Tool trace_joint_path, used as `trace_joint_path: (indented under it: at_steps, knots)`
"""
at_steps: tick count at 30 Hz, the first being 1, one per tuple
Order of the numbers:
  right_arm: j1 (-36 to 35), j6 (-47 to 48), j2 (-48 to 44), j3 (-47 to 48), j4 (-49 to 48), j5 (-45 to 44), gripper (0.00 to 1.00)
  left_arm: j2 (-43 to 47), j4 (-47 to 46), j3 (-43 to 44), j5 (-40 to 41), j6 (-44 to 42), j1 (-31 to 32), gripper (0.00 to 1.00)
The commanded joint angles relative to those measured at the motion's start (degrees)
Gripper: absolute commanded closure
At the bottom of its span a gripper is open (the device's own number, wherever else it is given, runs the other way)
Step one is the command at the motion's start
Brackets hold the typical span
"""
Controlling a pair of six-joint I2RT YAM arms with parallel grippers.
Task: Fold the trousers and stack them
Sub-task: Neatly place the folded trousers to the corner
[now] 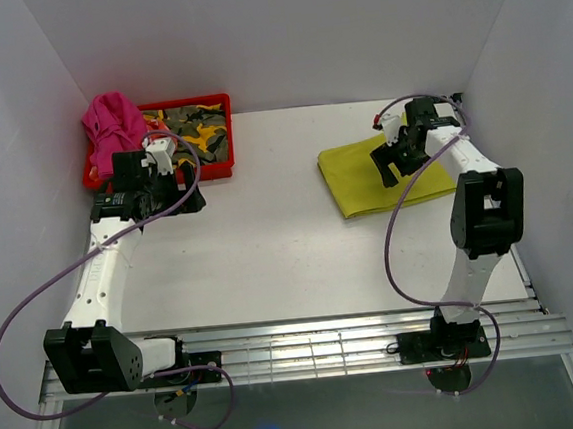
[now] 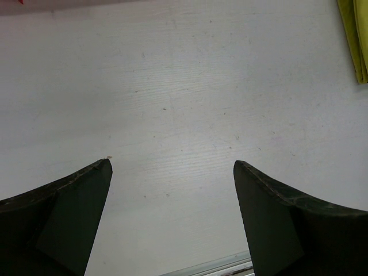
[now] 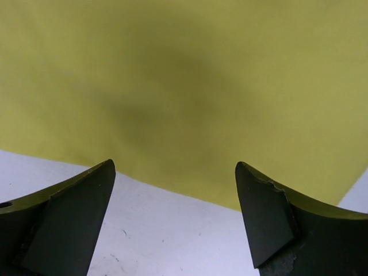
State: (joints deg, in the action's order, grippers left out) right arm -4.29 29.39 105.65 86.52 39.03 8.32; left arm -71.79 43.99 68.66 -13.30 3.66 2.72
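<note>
The trousers lie folded into a flat yellow-green rectangle at the right rear of the table. They fill the top of the right wrist view, and their edge shows at the far right of the left wrist view. My right gripper hovers over the folded trousers, open and empty, with its jaws wide apart. My left gripper is open and empty over bare table beside the red bin.
A red bin at the rear left holds a camouflage-pattern cloth and a pink cloth draped over its left side. White walls close in the table on three sides. A metal rail runs along the near edge.
</note>
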Motion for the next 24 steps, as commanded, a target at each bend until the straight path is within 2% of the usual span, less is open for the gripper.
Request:
trace_joint_path:
  at_steps: [1, 8, 15, 20, 24]
  knots:
    - [2.4, -0.6, 5.0, 2.9, 5.8, 2.2, 0.1, 1.7, 1.0, 1.8, -1.5, 0.1, -0.3, 0.02]
    - [2.5, -10.0, 11.9, 0.5, 0.0, -5.8, 0.1, 0.8, 1.5, 1.6, -1.1, 0.2, -0.3, 0.02]
    - [3.2, -18.5, 21.3, 6.5, -1.9, -12.2, 0.09, 0.1, 1.8, 1.4, -0.4, 0.3, -0.4, 0.02]
    - [6.7, -23.9, 26.7, 14.5, -1.3, -9.6, 0.08, -0.2, 2.9, 0.9, -0.1, 0.0, -0.4, 0.02]
    - [7.0, -20.8, 30.2, 19.6, -2.4, -6.0, 0.07, -0.9, 4.3, 1.2, 1.0, -1.4, -0.4, 0.02]
